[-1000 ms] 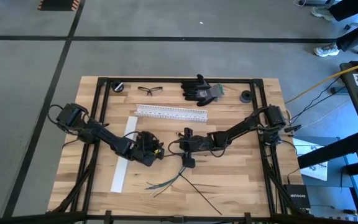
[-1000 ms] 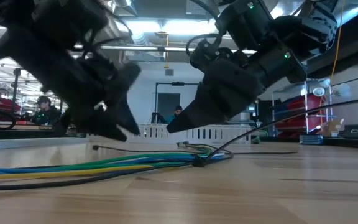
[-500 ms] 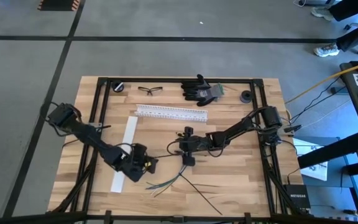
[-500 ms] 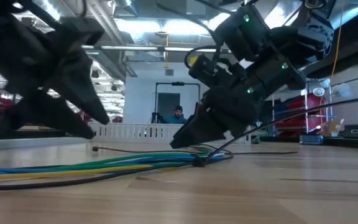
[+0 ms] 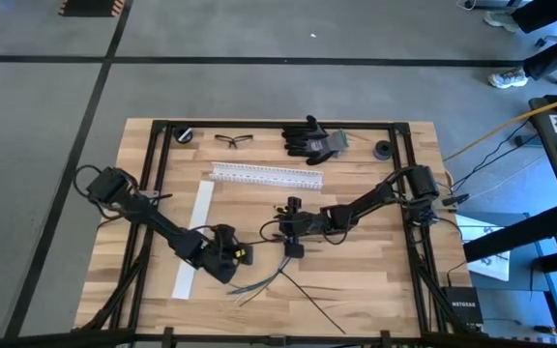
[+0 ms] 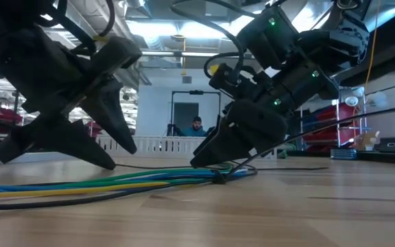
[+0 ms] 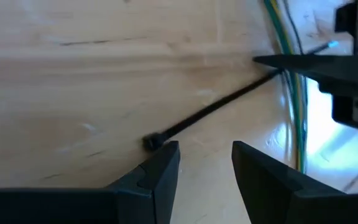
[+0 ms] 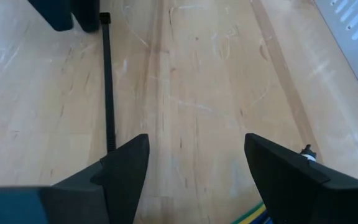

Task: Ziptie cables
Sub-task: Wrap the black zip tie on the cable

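Observation:
The cables [image 5: 259,280] lie as a loose bundle of dark, green, yellow and blue wires on the wooden table [image 5: 375,290], and they also show in the low view [image 6: 115,184]. A black zip tie [image 7: 210,112] lies flat across them, its head [image 7: 151,142] just ahead of my left gripper [image 7: 204,165]. That gripper [image 5: 232,256] is open and slants down over the head. My right gripper [image 5: 288,230] is open, low over the cables' far end [image 6: 218,171]. The tie's strap [image 8: 107,81] runs past one of its fingers [image 8: 123,165]. My right gripper has one finger [image 7: 278,61] lying over the zip tie's strap [image 7: 272,74] near its tail end. I cannot tell whether the finger touches the strap. My left gripper touches nothing.
A long flat white strip [image 5: 193,242] lies left of my left gripper. A white slotted rail [image 5: 267,174] lies behind both grippers. Black gloves [image 5: 312,140], safety glasses [image 5: 233,140] and two small black parts [image 5: 184,133] [image 5: 383,150] sit along the far edge.
My left gripper has moved toward the table's near edge and away from my right gripper. It has rolled about its own axis and now stands over the zip tie's head. The cables and the zip tie have stayed in place.

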